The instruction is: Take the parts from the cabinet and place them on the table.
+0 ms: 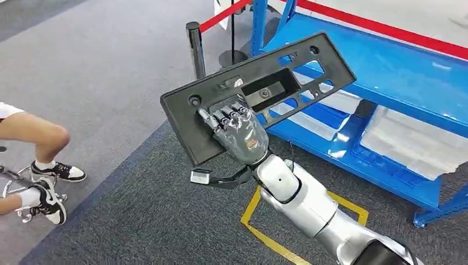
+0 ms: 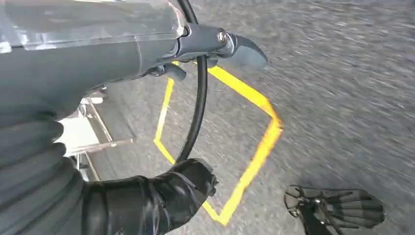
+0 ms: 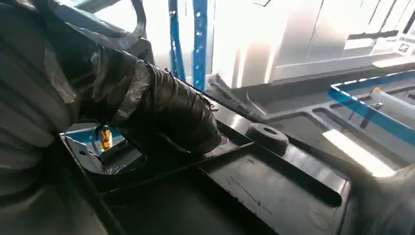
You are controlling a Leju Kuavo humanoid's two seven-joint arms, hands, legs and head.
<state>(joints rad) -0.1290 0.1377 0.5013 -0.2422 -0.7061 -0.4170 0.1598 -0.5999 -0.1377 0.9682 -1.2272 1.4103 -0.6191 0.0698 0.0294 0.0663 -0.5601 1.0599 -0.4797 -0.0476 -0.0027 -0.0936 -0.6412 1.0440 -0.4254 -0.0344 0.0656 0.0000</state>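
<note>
As the right hand (image 1: 238,128) gripped the black panel (image 1: 259,91) near its lower end, the part hung in the air beside the blue cabinet (image 1: 397,72), its long axis slanting up and away toward the shelves. The left hand (image 2: 147,200) carried nothing; it was open.

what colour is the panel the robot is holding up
Black. The panel shows best in the head view, held by the right robot hand in front of the blue shelf.
</note>
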